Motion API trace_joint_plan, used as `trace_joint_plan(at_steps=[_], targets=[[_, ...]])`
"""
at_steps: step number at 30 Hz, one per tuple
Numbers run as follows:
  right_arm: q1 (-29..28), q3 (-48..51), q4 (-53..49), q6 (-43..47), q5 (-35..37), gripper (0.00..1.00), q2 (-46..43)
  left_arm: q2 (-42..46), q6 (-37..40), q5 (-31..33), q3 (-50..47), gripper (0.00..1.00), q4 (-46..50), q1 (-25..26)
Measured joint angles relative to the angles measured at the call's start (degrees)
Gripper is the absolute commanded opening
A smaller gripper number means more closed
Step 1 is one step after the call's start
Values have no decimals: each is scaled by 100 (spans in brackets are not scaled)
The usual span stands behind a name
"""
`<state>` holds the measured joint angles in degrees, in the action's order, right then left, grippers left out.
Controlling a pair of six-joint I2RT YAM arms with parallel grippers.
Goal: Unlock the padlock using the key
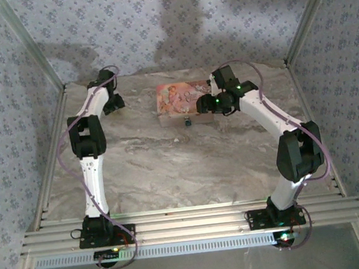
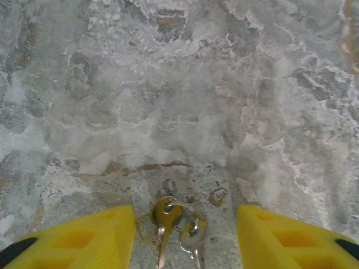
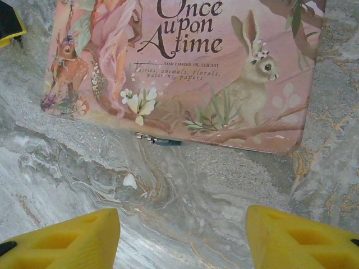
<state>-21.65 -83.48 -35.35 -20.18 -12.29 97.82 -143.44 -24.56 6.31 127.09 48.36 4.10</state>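
- The left gripper (image 2: pixel 185 224) is half open and holds nothing. Its two yellow fingers (image 2: pixel 84 238) sit at the bottom corners of the left wrist view.
- Between those fingers, touching neither, a pair of keys (image 2: pixel 178 227) lies flat on the marble surface (image 2: pixel 179 101). The brass-coloured key (image 2: pixel 162 216) and the silver key (image 2: pixel 194 238) are joined by a thin ring (image 2: pixel 182 208).
- From above, the left gripper (image 1: pixel 114 104) hangs over the far left corner of the surface. Whether its fingertips touch the marble cannot be told.
- The right gripper (image 3: pixel 182 227) is also partly open and empty. Its yellow fingers (image 3: pixel 67 244) sit low in the right wrist view, over bare marble just short of the pink box (image 3: pixel 185 73).
- From above, the right gripper (image 1: pixel 201 105) overlaps the box's right end.
- The box lies flat near the middle of the far edge. Its lid is printed with "Once upon A time", a rabbit and a fawn.
- The padlock (image 1: pixel 188 122) is a tiny dark lump against the middle of the box's near long edge. In the right wrist view only a teal and metal sliver of the padlock (image 3: pixel 162 141) pokes out from under that edge, too small to show its loop.
- The keys and the padlock are well apart.
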Motion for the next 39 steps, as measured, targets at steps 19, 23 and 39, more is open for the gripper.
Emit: trace_joint_plan(at_steps=[19,23,39], targets=[[-144,767,304,-273,-96,62,-254,1937,201,-1209,-3320,0,-1357,46],[-308,1139,514,-452,-162,62,-601,2612,201,-1834,-4430,0,-1729,120],[-1469,2949,2695,-1808,-267,55,-1812,5735,-623,-3884,-7257,0,-3956,564]])
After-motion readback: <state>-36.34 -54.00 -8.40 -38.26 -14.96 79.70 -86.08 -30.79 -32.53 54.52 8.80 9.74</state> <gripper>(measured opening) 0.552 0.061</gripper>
